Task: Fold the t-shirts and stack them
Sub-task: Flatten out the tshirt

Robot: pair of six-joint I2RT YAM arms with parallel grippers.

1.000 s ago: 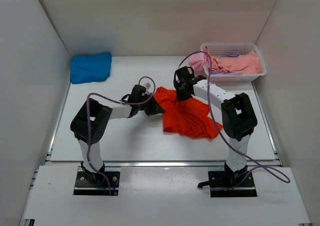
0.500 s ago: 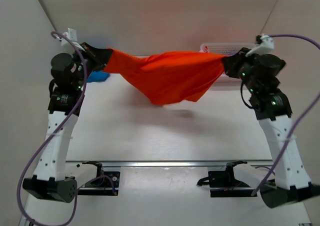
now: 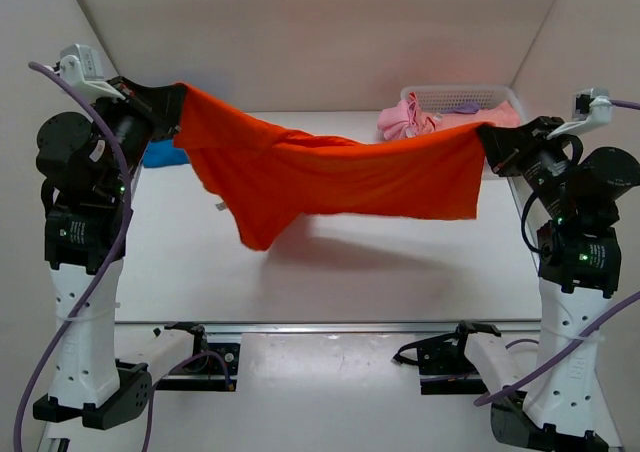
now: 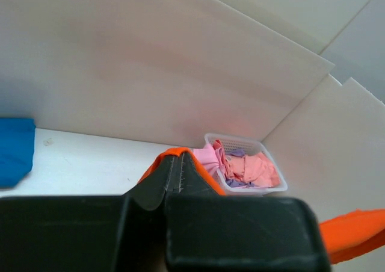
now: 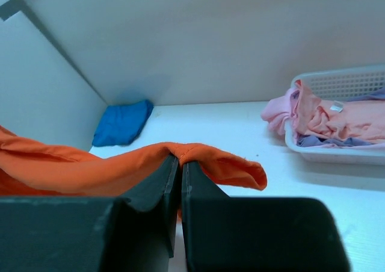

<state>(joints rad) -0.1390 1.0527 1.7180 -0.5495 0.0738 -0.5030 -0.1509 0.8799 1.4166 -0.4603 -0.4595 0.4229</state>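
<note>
Orange-red t-shirt (image 3: 330,177): soft matte cloth, stretched wide in air above smooth white worktop (image 3: 380,272), lower edge sagging in folds. Left end effector (image 3: 172,112) clamped on one end, right end effector (image 3: 487,139) clamped on other.

Top camera looked down from behind; both wrist cameras faced the back wall (image 4: 150,73), sharing the basket (image 5: 349,82).
</note>
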